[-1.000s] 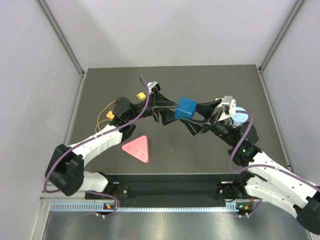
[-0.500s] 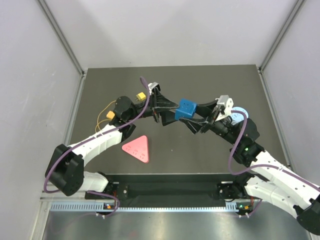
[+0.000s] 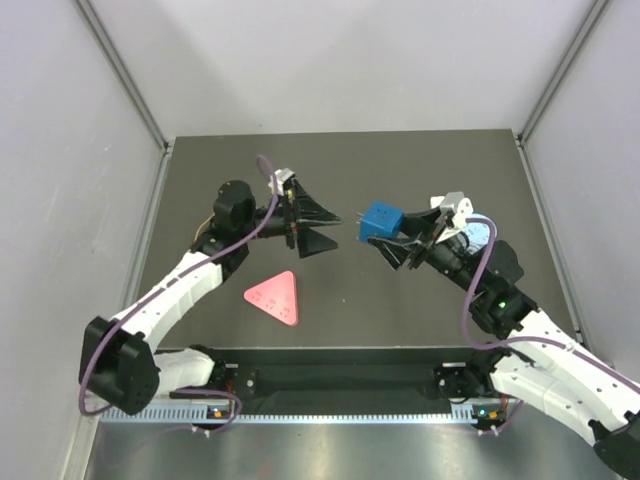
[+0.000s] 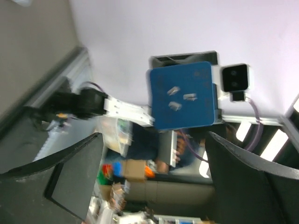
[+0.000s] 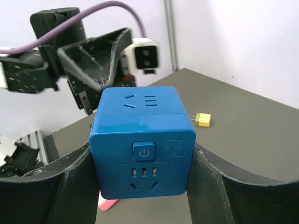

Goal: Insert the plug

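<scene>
My right gripper (image 3: 378, 238) is shut on a blue socket cube (image 3: 381, 220) and holds it above the middle of the dark table. In the right wrist view the cube (image 5: 140, 140) fills the gap between my fingers (image 5: 74, 182), with its power button and socket holes facing the camera. My left gripper (image 3: 341, 235) is open and empty, a short way left of the cube and facing it. The left wrist view shows the cube's pronged face (image 4: 182, 95) beyond the spread fingers (image 4: 79, 163). A small yellow plug (image 5: 202, 120) lies on the table behind the cube.
A pink triangular piece (image 3: 275, 297) lies on the table (image 3: 350, 300) near the front left; it also shows in the right wrist view (image 5: 106, 204). A pale blue round object (image 3: 480, 231) sits under my right arm. Grey walls enclose the table.
My left gripper has drawn back to the left, away from the blue cube it was touching, and now stands open. The right gripper has shifted slightly right with the cube.
</scene>
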